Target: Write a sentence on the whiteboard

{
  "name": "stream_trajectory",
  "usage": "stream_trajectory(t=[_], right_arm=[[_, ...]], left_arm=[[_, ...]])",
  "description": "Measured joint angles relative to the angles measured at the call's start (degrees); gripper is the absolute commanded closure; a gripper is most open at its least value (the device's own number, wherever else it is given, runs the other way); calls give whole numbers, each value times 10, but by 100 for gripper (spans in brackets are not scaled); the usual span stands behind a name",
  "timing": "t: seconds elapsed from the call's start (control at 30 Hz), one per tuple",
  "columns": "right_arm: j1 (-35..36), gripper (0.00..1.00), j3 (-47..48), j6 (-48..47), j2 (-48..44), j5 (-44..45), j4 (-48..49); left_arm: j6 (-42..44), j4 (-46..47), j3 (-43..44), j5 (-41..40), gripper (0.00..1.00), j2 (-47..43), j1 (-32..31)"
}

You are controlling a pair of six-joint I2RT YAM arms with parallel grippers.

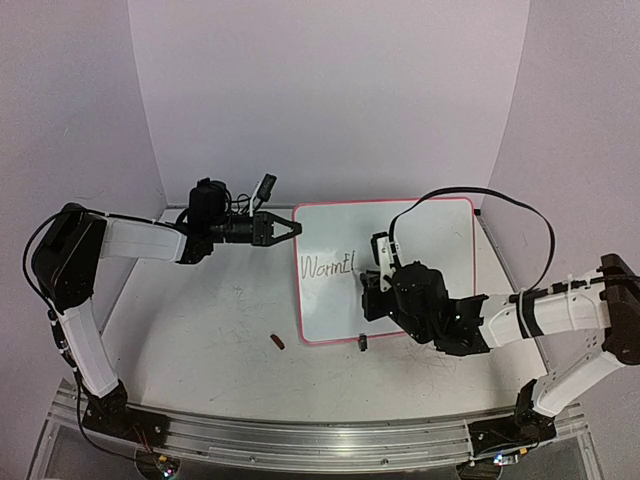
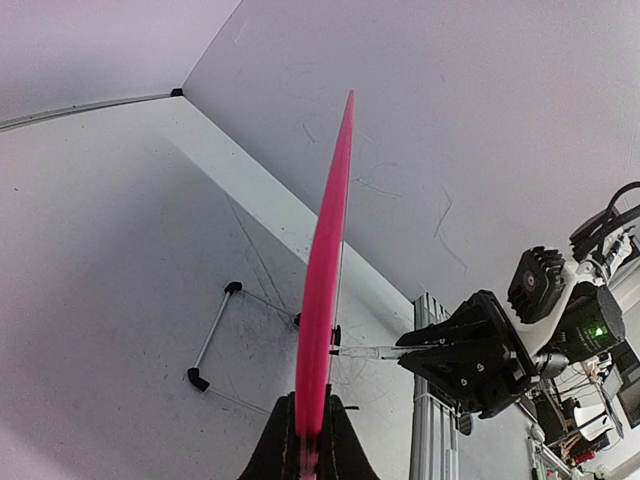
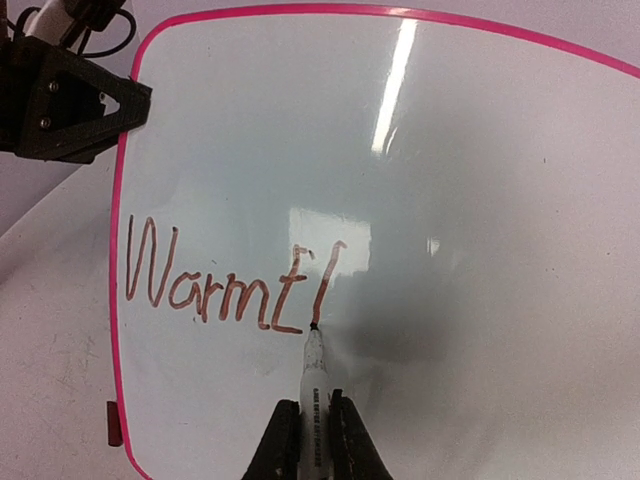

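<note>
Right gripper [image 3: 308, 425] clenched on marker [image 3: 313, 365], tip touching whiteboard [image 3: 480, 200] I think; blank space runs toward 3 o'clock.

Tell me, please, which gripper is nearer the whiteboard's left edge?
Left: the left gripper clamps that edge of the whiteboard; the right gripper holds a marker over its middle.
</note>
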Motion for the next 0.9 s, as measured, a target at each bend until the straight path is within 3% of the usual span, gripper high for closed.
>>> stream_trajectory(t=[0.9], right_arm=[[8, 100, 0, 0, 6, 15, 0]], left_arm=[[0, 0, 0, -2, 100, 0, 0]])
